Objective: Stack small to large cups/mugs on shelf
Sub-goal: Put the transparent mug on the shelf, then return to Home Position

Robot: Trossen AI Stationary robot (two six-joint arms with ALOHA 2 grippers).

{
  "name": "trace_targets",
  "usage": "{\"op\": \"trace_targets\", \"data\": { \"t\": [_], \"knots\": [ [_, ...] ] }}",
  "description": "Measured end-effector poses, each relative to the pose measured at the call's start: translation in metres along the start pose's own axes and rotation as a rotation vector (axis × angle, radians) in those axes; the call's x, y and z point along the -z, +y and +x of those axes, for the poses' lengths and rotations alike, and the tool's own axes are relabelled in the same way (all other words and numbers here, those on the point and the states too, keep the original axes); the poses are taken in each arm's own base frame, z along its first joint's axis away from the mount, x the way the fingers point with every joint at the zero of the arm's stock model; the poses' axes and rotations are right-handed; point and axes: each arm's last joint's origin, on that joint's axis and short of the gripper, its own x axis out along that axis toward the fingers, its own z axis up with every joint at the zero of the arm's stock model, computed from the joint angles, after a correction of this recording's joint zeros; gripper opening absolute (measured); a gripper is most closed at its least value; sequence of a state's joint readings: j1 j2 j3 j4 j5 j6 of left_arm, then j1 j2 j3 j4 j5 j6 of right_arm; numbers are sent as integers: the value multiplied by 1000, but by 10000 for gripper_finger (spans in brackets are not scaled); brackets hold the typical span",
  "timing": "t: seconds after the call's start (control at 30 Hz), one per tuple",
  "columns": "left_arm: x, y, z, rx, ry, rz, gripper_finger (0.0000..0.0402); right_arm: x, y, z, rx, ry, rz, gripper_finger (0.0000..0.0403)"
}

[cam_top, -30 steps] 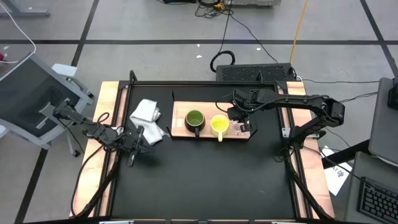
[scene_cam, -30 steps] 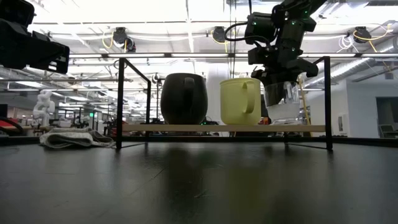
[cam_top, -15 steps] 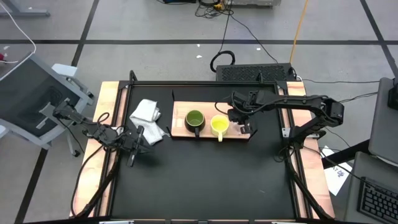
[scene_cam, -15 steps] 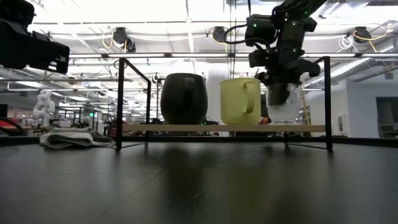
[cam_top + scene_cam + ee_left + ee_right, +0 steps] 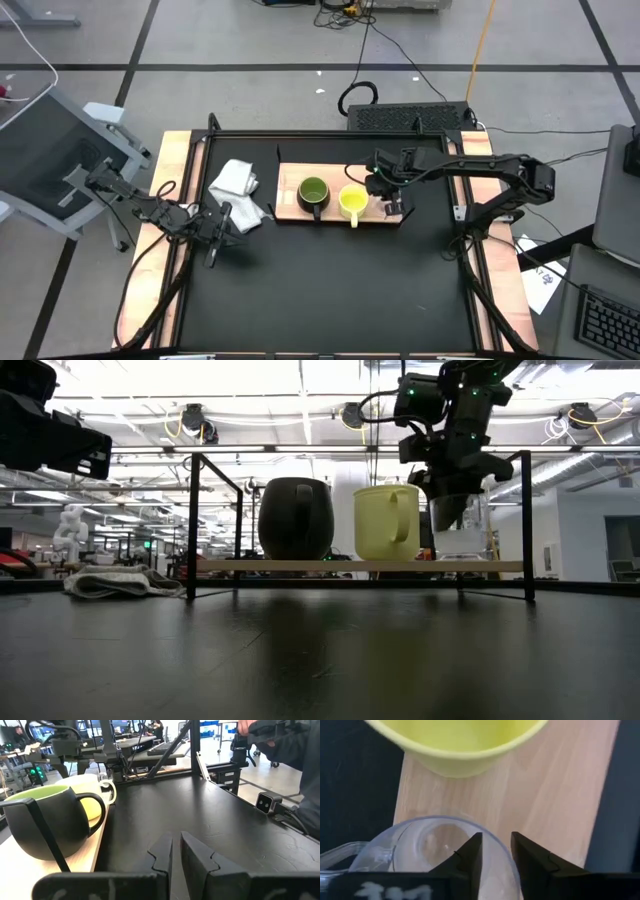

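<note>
My right pincer [image 5: 455, 495] blocked the glass cup's [image 5: 460, 543] top, fingers straddling its rim; I couldn't tell if they gripped. Left pincer [image 5: 175, 851] stayed clenched, empty.

Grey floor [image 5: 250, 45], bright ceiling lights [image 5: 200, 380]

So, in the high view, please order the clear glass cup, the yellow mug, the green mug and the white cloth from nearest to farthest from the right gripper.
From the right gripper:
1. clear glass cup, directly under it at the shelf's right end
2. yellow mug, next leftward
3. green mug, left part of the shelf
4. white cloth, off the shelf, far left
</note>
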State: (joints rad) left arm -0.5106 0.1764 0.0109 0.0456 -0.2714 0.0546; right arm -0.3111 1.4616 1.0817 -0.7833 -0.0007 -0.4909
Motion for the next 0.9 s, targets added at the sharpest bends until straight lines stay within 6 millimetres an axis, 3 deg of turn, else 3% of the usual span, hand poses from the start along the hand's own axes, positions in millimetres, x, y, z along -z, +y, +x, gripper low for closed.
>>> {"op": "trace_targets", "data": {
  "t": [0.43,0.67,0.9],
  "knots": [
    [0,0,0,0,0,-6,40,6,3,-30,44,-85,41,190],
    [0,0,0,1,0,-28,40,14,13,-57,61,-144,57,191],
    [0,0,0,-8,0,-27,40,22,36,-92,68,-276,19,179]
  ]
}}
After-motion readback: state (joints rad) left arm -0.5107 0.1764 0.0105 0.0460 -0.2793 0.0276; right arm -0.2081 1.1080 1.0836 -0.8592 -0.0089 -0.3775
